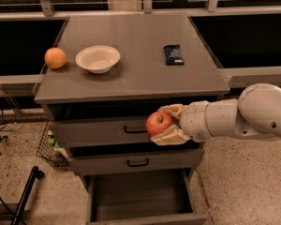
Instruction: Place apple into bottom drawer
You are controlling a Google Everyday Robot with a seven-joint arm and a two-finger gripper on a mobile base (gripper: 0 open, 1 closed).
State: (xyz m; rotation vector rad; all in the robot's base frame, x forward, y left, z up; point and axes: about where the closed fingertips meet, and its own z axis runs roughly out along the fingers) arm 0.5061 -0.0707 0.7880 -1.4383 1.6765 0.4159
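Observation:
The red apple (pixel 158 123) is held between the pale fingers of my gripper (pixel 165 123), which reaches in from the right on a white arm. It hangs in front of the top drawer's face, just right of that drawer's black handle. The bottom drawer (pixel 145 216) of the grey cabinet stands pulled open below, its dark inside showing. The apple is above the drawer's right half, well over its rim.
On the cabinet top (pixel 136 74) sit an orange (pixel 55 58) at the left edge, a white bowl (pixel 98 58) and a dark snack packet (pixel 173 54). A wire basket (pixel 49 146) and a black pole (pixel 25 196) stand on the floor at the left.

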